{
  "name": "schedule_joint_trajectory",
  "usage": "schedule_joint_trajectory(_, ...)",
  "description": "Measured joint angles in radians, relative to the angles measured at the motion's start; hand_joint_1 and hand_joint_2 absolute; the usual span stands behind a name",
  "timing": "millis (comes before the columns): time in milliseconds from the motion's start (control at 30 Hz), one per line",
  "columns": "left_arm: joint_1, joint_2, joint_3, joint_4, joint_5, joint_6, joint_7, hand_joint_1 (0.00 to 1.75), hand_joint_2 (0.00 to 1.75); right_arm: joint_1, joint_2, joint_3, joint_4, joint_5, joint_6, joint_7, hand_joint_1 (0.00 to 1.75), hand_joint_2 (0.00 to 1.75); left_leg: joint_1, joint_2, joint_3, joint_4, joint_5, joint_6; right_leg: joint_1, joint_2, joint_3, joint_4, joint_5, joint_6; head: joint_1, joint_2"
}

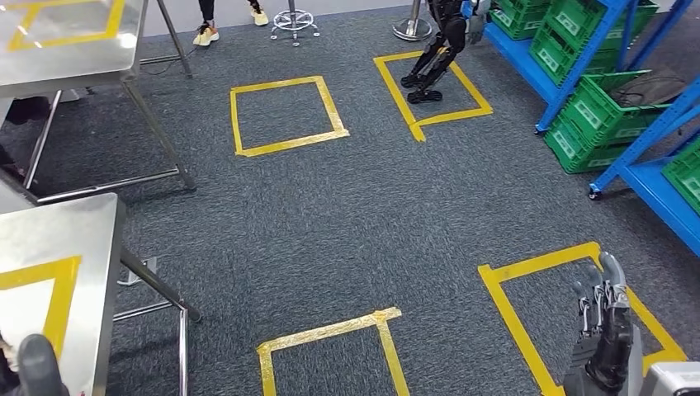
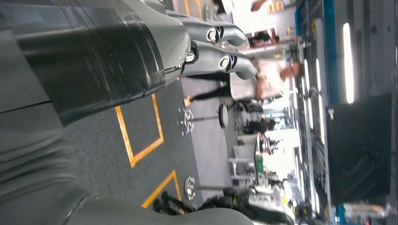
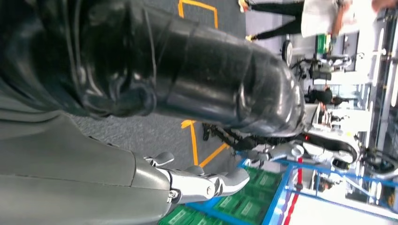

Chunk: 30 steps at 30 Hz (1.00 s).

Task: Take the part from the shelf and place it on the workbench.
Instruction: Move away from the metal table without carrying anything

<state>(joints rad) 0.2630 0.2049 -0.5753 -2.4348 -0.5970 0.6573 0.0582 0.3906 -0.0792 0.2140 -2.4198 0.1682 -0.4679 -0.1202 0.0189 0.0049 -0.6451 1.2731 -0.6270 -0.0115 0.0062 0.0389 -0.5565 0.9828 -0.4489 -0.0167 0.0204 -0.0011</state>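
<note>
part: cannot be picked out with certainty; a dark item (image 1: 652, 87) lies in an open green crate (image 1: 594, 111) at 2 o'clock, and i cannot tell whether it is the part.
shelf (image 1: 578, 70): blue painted metal frame at 1 to 3 o'clock, slanted uprights, holding latticed green plastic crates with white labels.
right hand (image 1: 607, 318): at 5 o'clock over the carpet, silver and dark, fingers (image 3: 206, 183) stretched out and apart, nothing in its grasp.
left hand (image 1: 37, 363): at 7 o'clock by the near table's edge; fingers (image 2: 220, 61) extended with tips slightly bent, grasping nothing.
workbench (image 1: 82, 239): brushed steel top at 8 o'clock, yellow tape outline on it, tubular legs.
second table (image 1: 74, 58): same steel build, at 11 o'clock.
floor (image 1: 371, 214): dark grey ribbed carpet with yellow tape squares (image 1: 276, 83).
other robot (image 1: 437, 49): black legs standing in a tape square at 12 to 1 o'clock, beside the shelf.
person: yellow shoes (image 1: 206, 35) at 11 o'clock.
</note>
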Motion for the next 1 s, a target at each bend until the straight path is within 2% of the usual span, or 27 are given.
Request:
schedule_joint_trajectory(33,0.0,0.0,0.0,0.0,0.0,0.0,0.0,0.0,0.0,0.0,0.0,0.0,0.0,0.0,0.0,0.0,0.0,0.0,0.001,-0.002,0.004,-0.024,0.028,-0.001,-0.001,0.014,0.001,0.002,-0.002,0.002,-0.004,0.0)
schedule_joint_trajectory(67,0.0,0.0,0.0,0.0,0.0,0.0,0.0,0.0,0.0,0.0,0.0,0.0,0.0,0.0,0.0,0.001,0.0,0.0,0.003,-0.01,0.024,-0.082,0.069,-0.001,-0.002,0.028,0.002,0.007,-0.005,0.005,-0.008,0.0)
schedule_joint_trajectory(100,-0.001,0.001,0.0,0.0,0.0,0.0,0.0,0.0,0.0,0.0,0.0,0.0,0.0,0.0,0.0,0.001,0.0,0.0,0.007,-0.031,0.05,-0.145,0.102,0.0,-0.003,0.041,0.001,0.013,-0.009,0.009,-0.013,0.0)
schedule_joint_trajectory(133,0.0,0.001,0.0,0.0,-0.001,0.0,0.0,0.0,0.0,0.0,0.0,0.0,0.0,0.0,0.0,0.001,0.0,0.0,0.011,-0.053,0.072,-0.2,0.12,0.0,-0.003,0.054,-0.004,0.023,-0.014,0.015,-0.016,0.0)
schedule_joint_trajectory(167,0.0,0.001,0.0,0.0,-0.001,0.0,0.0,0.0,0.0,-0.001,0.0,0.0,0.0,0.0,0.0,0.002,0.0,0.0,0.012,-0.071,0.089,-0.235,0.127,0.002,-0.004,0.065,-0.01,0.03,-0.017,0.021,-0.018,0.0)
schedule_joint_trajectory(200,0.0,0.001,0.0,0.0,-0.001,0.0,0.0,0.0,0.0,0.0,0.001,0.0,0.0,0.0,0.0,0.002,0.0,0.0,0.011,-0.081,0.097,-0.246,0.121,0.006,-0.006,0.075,-0.018,0.034,-0.018,0.028,-0.018,0.0)
schedule_joint_trajectory(267,0.0,0.001,0.0,0.0,-0.002,0.0,0.0,0.0,0.0,0.0,0.001,-0.001,0.0,0.0,0.0,0.002,0.0,0.0,0.008,-0.064,0.104,-0.251,0.122,0.016,-0.011,0.093,-0.035,0.036,-0.015,0.042,-0.018,0.0)
schedule_joint_trajectory(300,-0.001,0.001,0.0,0.0,-0.002,0.0,0.0,0.0,0.0,0.001,0.002,-0.002,0.0,0.0,0.0,0.002,0.0,0.0,0.008,-0.053,0.106,-0.254,0.124,0.022,-0.012,0.086,-0.042,0.042,-0.018,0.047,-0.017,0.0)
schedule_joint_trajectory(333,-0.002,0.0,0.0,0.0,-0.002,0.0,-0.001,0.0,0.0,0.001,0.002,-0.003,0.0,0.0,0.0,0.002,0.0,0.0,0.01,-0.042,0.108,-0.257,0.126,0.027,-0.011,0.067,-0.054,0.062,-0.03,0.052,-0.013,0.0)
schedule_joint_trajectory(400,-0.002,0.0,0.0,0.0,-0.002,0.0,-0.001,0.0,0.0,0.0,0.002,-0.006,0.0,0.0,0.0,0.002,0.0,0.0,0.008,-0.017,0.111,-0.26,0.126,0.035,-0.011,0.006,-0.101,0.161,-0.082,0.059,0.001,0.0)
schedule_joint_trajectory(433,-0.001,0.0,0.0,0.0,-0.002,0.0,-0.001,0.0,0.0,0.0,0.002,-0.007,0.0,0.0,0.001,0.002,0.0,0.0,0.005,-0.004,0.111,-0.26,0.124,0.038,-0.013,-0.013,-0.134,0.226,-0.111,0.062,0.008,0.0)
schedule_joint_trajectory(467,-0.001,0.0,0.0,0.0,-0.001,0.0,0.0,0.0,0.0,0.0,0.003,-0.008,0.001,0.0,0.001,0.002,0.0,0.0,0.003,0.009,0.111,-0.26,0.123,0.04,-0.015,-0.023,-0.16,0.277,-0.129,0.064,0.012,0.0)
schedule_joint_trajectory(500,-0.001,0.0,0.0,0.001,0.0,0.0,0.0,0.0,0.0,0.0,0.003,-0.008,0.002,-0.001,0.001,0.002,0.0,0.0,0.001,0.023,0.112,-0.26,0.121,0.04,-0.017,-0.028,-0.172,0.3,-0.131,0.065,0.015,0.0)
schedule_joint_trajectory(533,-0.001,0.0,0.0,0.001,0.001,0.0,0.0,0.0,0.0,0.0,0.004,-0.008,0.002,-0.002,0.001,0.002,0.0,0.0,-0.001,0.035,0.113,-0.26,0.119,0.04,-0.018,-0.031,-0.164,0.285,-0.115,0.065,0.018,0.0)
schedule_joint_trajectory(567,-0.001,0.0,0.0,0.001,0.003,0.0,0.0,0.0,0.0,0.0,0.004,-0.009,0.003,-0.003,0.001,0.002,0.0,0.0,-0.002,0.046,0.116,-0.26,0.117,0.039,-0.017,-0.037,-0.137,0.233,-0.086,0.062,0.021,0.0)
schedule_joint_trajectory(633,-0.002,0.0,0.0,0.001,0.006,0.0,-0.001,0.0,0.0,0.0,0.004,-0.01,0.003,-0.004,0.001,0.001,0.0,0.0,-0.004,0.065,0.123,-0.26,0.111,0.034,-0.011,-0.072,-0.069,0.104,-0.037,0.051,0.025,0.0)
schedule_joint_trajectory(667,-0.002,0.0,0.0,0.001,0.008,0.0,-0.001,0.0,0.0,-0.001,0.004,-0.011,0.003,-0.005,0.001,0.001,0.0,0.0,-0.005,0.073,0.126,-0.26,0.108,0.03,-0.006,-0.085,-0.046,0.062,-0.025,0.044,0.025,0.0)
schedule_joint_trajectory(700,-0.002,0.0,0.0,0.001,0.009,0.0,-0.001,0.0,0.0,-0.002,0.004,-0.012,0.003,-0.006,0.001,0.0,0.0,0.0,-0.004,0.08,0.129,-0.261,0.105,0.024,-0.001,-0.093,-0.038,0.043,-0.024,0.038,0.025,0.0)
schedule_joint_trajectory(767,-0.003,0.0,0.0,0.001,0.012,0.0,-0.002,0.0,0.0,-0.002,0.005,-0.014,0.002,-0.007,0.001,-0.001,0.0,0.0,-0.001,0.092,0.137,-0.266,0.102,0.012,0.004,-0.075,-0.031,0.035,-0.023,0.026,0.026,0.0)
schedule_joint_trajectory(800,-0.005,0.001,0.0,0.001,0.014,0.0,-0.003,0.0,0.0,-0.001,0.005,-0.014,0.001,-0.007,0.001,-0.002,0.0,0.0,0.001,0.087,0.14,-0.264,0.097,0.008,0.003,-0.066,-0.021,0.026,-0.019,0.021,0.026,0.0)
schedule_joint_trajectory(867,-0.008,0.001,0.0,0.002,0.017,0.0,-0.004,0.0,0.0,-0.002,0.006,-0.014,0.0,-0.007,0.001,-0.003,0.0,0.0,0.003,0.048,0.123,-0.219,0.067,0.002,-0.002,-0.048,0.003,0.005,-0.009,0.009,0.02,0.0)
schedule_joint_trajectory(933,-0.007,0.002,0.0,0.002,0.019,0.0,-0.005,0.0,0.0,-0.005,0.006,-0.014,0.001,-0.008,0.0,-0.004,0.0,0.0,0.004,0.009,0.063,-0.099,0.013,0.0,-0.001,-0.03,0.006,0.0,-0.007,0.001,0.006,0.0)
schedule_joint_trajectory(967,-0.006,0.003,0.0,0.002,0.02,0.0,-0.004,0.0,0.0,-0.005,0.006,-0.014,0.002,-0.008,0.0,-0.004,0.0,0.0,0.004,0.003,0.03,-0.042,-0.005,0.0,0.001,-0.018,0.006,0.001,-0.008,-0.001,0.001,0.0)
schedule_joint_trajectory(1000,-0.005,0.004,0.0,0.002,0.021,0.0,-0.004,0.0,0.0,-0.005,0.006,-0.014,0.003,-0.009,0.0,-0.004,0.0,0.0,0.003,0.001,0.009,-0.01,-0.007,0.0,0.002,-0.006,0.005,0.002,-0.01,-0.002,-0.003,0.0)
